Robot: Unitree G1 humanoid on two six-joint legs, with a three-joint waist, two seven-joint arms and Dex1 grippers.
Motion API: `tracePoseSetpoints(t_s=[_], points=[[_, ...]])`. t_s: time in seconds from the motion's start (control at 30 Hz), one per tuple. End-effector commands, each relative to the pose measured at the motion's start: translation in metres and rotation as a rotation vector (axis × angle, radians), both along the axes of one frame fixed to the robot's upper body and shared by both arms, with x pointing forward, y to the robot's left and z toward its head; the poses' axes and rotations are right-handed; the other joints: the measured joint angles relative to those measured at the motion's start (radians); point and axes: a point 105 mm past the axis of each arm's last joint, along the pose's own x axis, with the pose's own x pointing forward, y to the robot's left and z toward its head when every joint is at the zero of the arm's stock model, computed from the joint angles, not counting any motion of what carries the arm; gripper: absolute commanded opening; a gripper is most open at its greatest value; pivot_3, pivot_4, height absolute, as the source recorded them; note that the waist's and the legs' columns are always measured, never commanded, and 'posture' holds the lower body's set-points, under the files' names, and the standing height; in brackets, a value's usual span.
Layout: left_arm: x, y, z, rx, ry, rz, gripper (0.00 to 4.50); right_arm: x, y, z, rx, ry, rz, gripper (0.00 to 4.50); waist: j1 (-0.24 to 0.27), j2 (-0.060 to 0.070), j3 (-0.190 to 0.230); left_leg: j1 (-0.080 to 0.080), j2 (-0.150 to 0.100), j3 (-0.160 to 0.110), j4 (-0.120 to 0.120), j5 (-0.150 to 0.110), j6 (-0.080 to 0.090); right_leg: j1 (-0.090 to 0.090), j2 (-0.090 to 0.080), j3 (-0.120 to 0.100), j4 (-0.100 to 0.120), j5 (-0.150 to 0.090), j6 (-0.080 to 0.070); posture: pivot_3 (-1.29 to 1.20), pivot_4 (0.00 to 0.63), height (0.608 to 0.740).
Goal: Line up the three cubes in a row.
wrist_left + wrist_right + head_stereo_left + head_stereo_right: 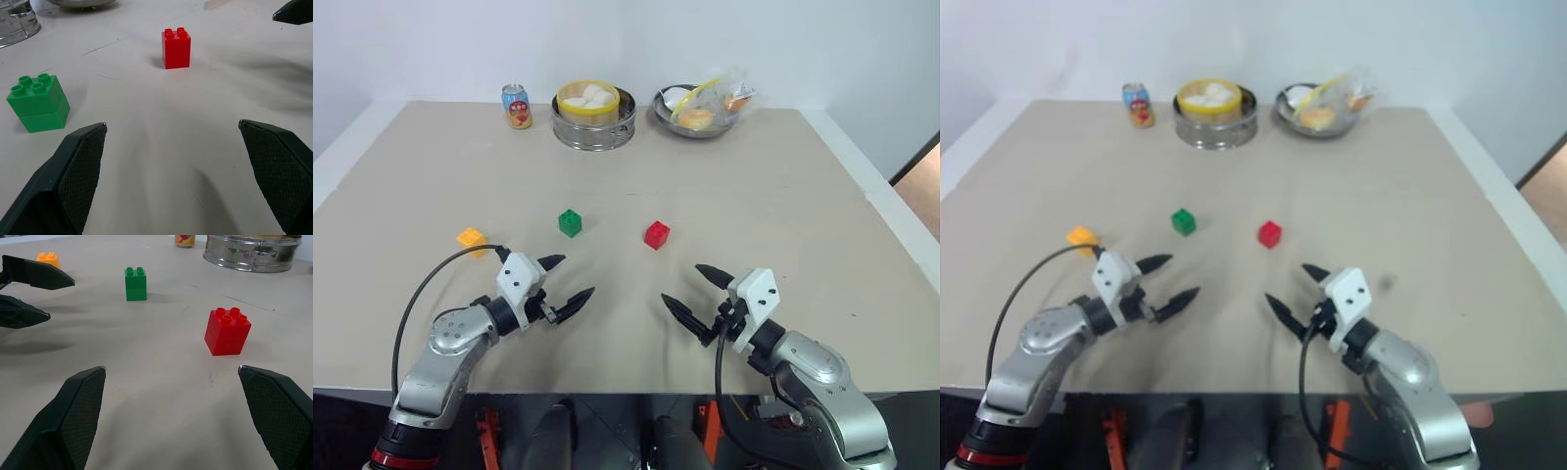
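a beige table seen from above the robot's two arms. three small studded cubes sit on it, well apart: an orange-yellow cube furthest to the robot's left, a green cube near the middle, and a red cube to its right. they form a loose, uneven arc, not yet a row.

the left gripper hovers low over the table with its two black fingers spread wide, holding nothing. the right gripper mirrors it, also spread wide and empty. both point inward toward each other.

the orange-yellow cube lies just beyond and to the outer side of the left gripper. the green cube lies ahead of the left gripper, slightly inward. the red cube lies ahead of the right gripper, slightly inward, closer to it than the green one.

the step in hand looks like choosing and reaching for a first cube. to do it well, it seems wise to keep the green cube as the anchor, straddle one outer cube squarely across flat sides, and set it level with green.

at the far edge stand a drinks can, a steamer pot and a metal bowl, clear of the work.
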Motion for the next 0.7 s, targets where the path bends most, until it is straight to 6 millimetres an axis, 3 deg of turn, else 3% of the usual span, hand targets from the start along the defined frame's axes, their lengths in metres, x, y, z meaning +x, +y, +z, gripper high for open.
tracePoseSetpoints(t_s=[0.03,0.7], points=[[-0.0008,-0.0012,0.0061,0.003,-0.045,-0.014,4.47,0.0003,-0.0006,0.0084,-0.015,-0.050,0.008,4.50,0.000,0.000,0.000,0.000,0.000,0.000,0.000,0.000,0.000,0.000,0.000,0.000,0.000,0.000,0.000,0.00,0.150,0.740],[-0.0026,-0.0032,0.0073,-0.031,-0.078,-0.048,4.47,0.0053,-0.0030,0.0039,-0.018,-0.060,-0.030,4.50,0.000,0.000,0.000,0.000,0.000,0.000,0.000,0.000,0.000,0.000,0.000,0.000,0.000,0.000,0.000,0.00,0.150,0.740]])
